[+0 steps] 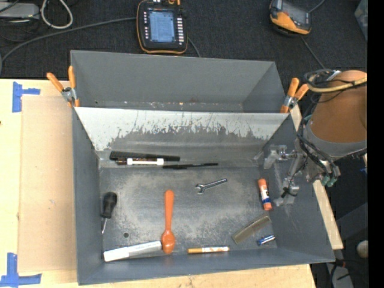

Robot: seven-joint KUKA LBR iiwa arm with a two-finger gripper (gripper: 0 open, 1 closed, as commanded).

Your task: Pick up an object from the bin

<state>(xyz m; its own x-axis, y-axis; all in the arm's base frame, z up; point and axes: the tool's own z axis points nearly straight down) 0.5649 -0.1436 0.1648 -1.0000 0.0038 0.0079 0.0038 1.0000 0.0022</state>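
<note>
Jaws hang low at the right side of the bin (174, 83), close to its right wall, and whether they are released or clenched cannot be told; nothing can be seen gripped. Just to their left lies a white tube with an orange cap (263, 194), the nearest thing. Lower right lie a flat grey strip (251, 230) and a small blue piece (266, 240). Toward the middle are a small wrench (210, 185) and an orange spoon (168, 219). A black-handled screwdriver (107, 207) lies far left, and dark pens (144, 159) lie along the upper wall. The pick looks to be at the approach stage. Next, the jaws likely need to straddle the tube and close across its width.
</note>
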